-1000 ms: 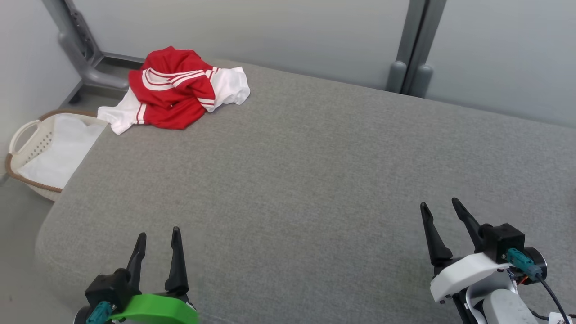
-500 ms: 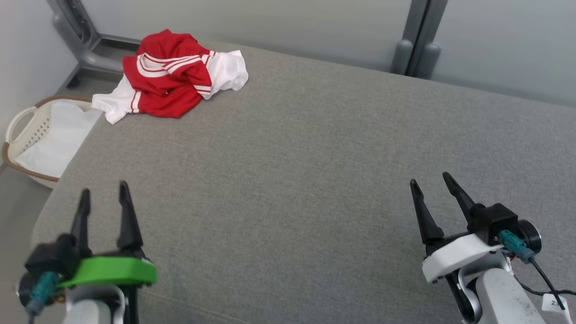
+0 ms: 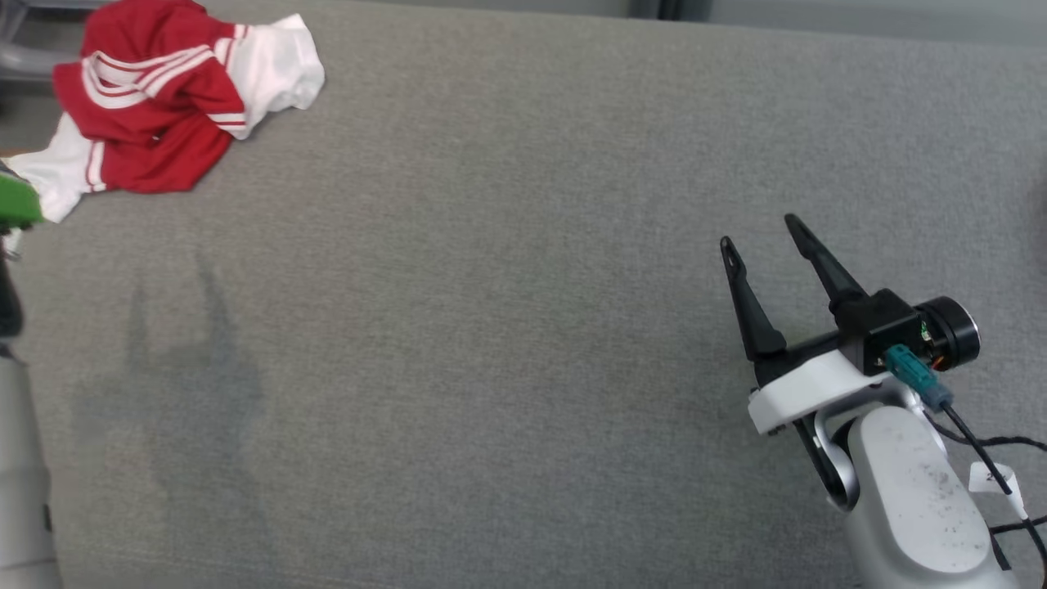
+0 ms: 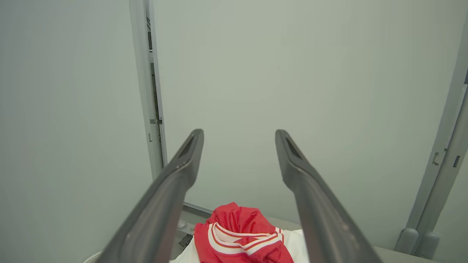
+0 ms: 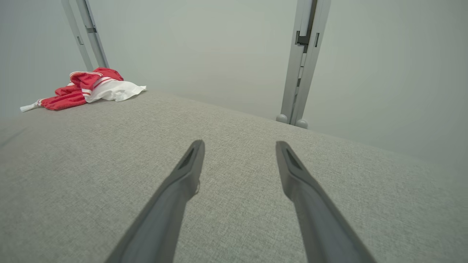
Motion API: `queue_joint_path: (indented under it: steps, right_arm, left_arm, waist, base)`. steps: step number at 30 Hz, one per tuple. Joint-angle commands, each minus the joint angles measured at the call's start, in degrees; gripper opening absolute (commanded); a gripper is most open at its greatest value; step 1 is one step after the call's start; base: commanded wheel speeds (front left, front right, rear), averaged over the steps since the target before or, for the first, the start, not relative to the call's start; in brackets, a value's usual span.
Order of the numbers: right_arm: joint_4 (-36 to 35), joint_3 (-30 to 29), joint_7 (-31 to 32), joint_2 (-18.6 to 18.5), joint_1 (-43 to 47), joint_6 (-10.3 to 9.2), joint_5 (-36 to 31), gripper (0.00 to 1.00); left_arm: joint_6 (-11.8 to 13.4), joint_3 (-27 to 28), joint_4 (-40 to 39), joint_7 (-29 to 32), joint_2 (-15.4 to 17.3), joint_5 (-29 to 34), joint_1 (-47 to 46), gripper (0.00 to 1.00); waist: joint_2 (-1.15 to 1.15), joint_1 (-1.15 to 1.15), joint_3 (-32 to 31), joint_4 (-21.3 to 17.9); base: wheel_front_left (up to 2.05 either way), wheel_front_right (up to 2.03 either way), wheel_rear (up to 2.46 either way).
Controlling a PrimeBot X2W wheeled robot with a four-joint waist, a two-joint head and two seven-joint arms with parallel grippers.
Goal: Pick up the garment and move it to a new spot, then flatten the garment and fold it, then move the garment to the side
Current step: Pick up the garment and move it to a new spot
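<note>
At the left, the left gripper (image 4: 238,132) has its two long dark fingers spread wide and nothing is between them. In the head view its green plastic mount (image 3: 15,203) shows at the left edge of the wide grey woven fabric cushion (image 3: 507,327), just beside the white sleeve of the crumpled red and white striped garment (image 3: 155,98).

The garment lies in a loose heap on the far left corner of the cushion. Its longer direction runs slantwise, from the white sleeve at the left edge toward the other white part nearer the far edge, with the red striped cloth bunched between them.

In the left wrist view the garment (image 4: 241,233) sits low between the two fingers, so it lies ahead of this gripper and below it, not yet touched. I judge that the pick-up belongs to the left arm, which needs to go forward and down onto the red bunch.

The middle of the cushion carries nothing. Near the right edge, the right gripper (image 3: 759,231) is also released and holds nothing. From it the garment (image 5: 84,87) is well apart, across the cushion toward the far left corner.
</note>
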Motion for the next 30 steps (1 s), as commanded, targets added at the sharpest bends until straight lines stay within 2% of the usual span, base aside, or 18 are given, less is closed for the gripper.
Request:
queue_joint_path:
  steps: [1,7,12,15,21,30]
  right_arm:
    - [-0.45,-0.16,-0.27,-0.29,-1.16,-0.08,-0.77,1.00]
    - [-2.16,-0.48,0.28,-0.23,-3.31,-0.08,-2.99,1.00]
    - [-4.07,-0.56,0.73,-0.23,-4.17,-0.08,-4.20,1.00]
    - [-5.44,-0.42,1.02,-0.23,-4.78,-0.08,-4.69,1.00]
    - [-7.18,-0.40,1.54,-0.42,-4.64,-0.09,-5.21,1.00]
    - [-7.57,-0.68,1.77,-0.72,-3.48,-0.11,-5.11,1.00]
  left_arm:
    - [-0.11,0.44,2.67,0.74,1.39,-0.31,-2.80,1.00]
    - [0.45,0.52,15.22,4.35,3.34,-1.66,-12.20,1.00]
    - [0.73,0.23,23.61,7.26,3.82,-2.50,-17.16,1.00]
    - [1.35,-0.11,28.39,10.97,4.90,-2.68,-19.50,1.00]
    - [1.75,-0.99,33.91,16.93,7.03,-2.79,-23.24,1.00]
    - [2.46,-1.10,38.50,21.39,8.34,-3.78,-26.55,1.00]
  waist:
    - [0.00,0.00,7.99,-6.94]
    - [0.00,0.00,14.48,-10.05]
    - [0.00,0.00,18.56,-11.01]
    - [0.00,0.00,20.44,-11.52]
    - [0.00,0.00,22.99,-12.42]
    - [0.00,0.00,24.35,-13.42]
  base:
    - [0.00,0.00,0.00]
    - [0.00,0.00,0.00]
    - [0.00,0.00,0.00]
    - [0.00,0.00,0.00]
    - [0.00,0.00,0.00]
    - [0.00,0.00,0.00]
